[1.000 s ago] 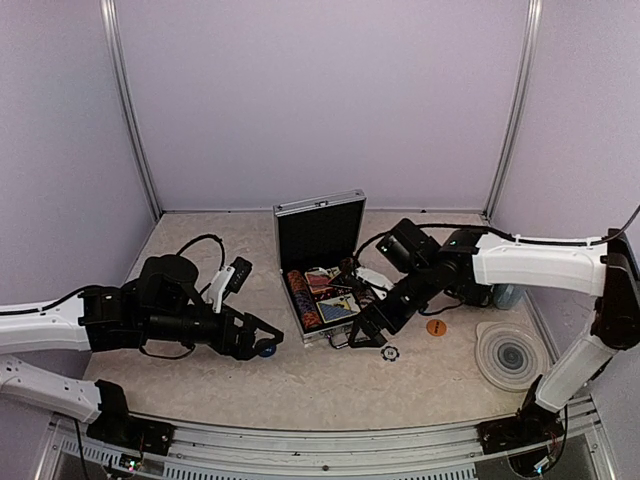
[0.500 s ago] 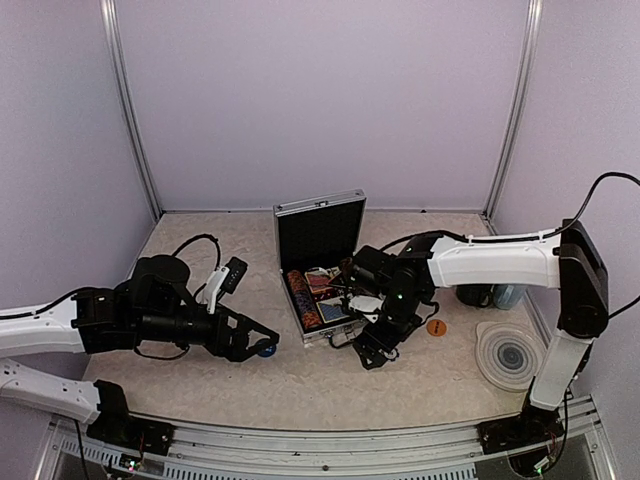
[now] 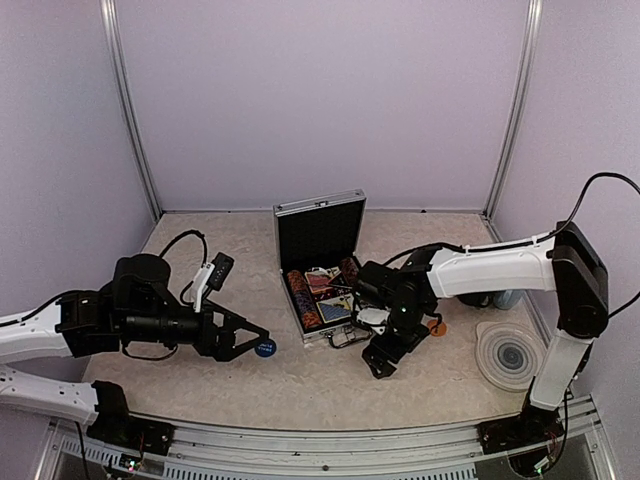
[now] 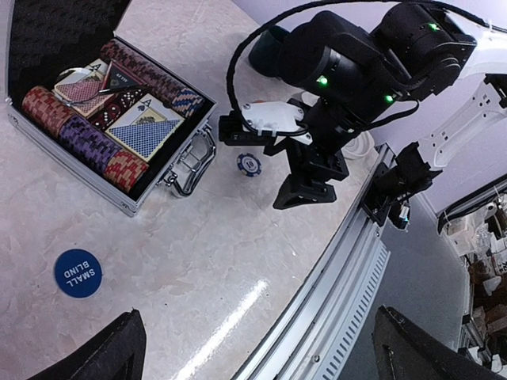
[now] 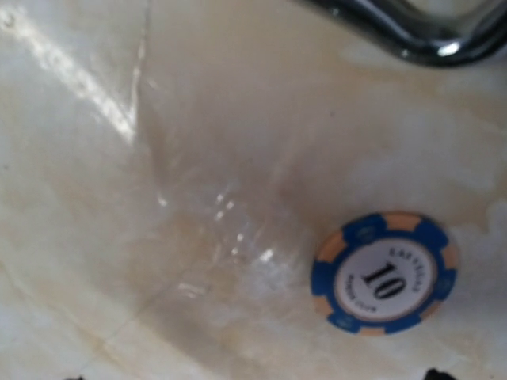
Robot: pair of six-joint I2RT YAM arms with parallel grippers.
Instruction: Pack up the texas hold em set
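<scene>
Nearest the arm bases, the left gripper (image 3: pixel 252 343) hovers with its jaws spread wide and empty. Just past its tips, a blue "SMALL BLIND" button (image 4: pixel 78 272) lies flat on the marbled table (image 3: pixel 300 385). The right gripper (image 3: pixel 382 361) points down at the table, jaws wide apart and gripping nothing, above a blue-and-white "10" chip (image 5: pixel 386 271) that lies flat beside the case handle (image 4: pixel 190 170). To the right sits a grey ringed coaster (image 3: pixel 510 355), and an orange round button (image 3: pixel 436 327) lies a little farther back. Beyond, the ribbed aluminium case (image 3: pixel 318 232) stands open with its lid upright. It holds rows of chips (image 4: pixel 87 138), a blue-backed card deck (image 4: pixel 146 134) and a red-backed deck (image 4: pixel 79 91).
</scene>
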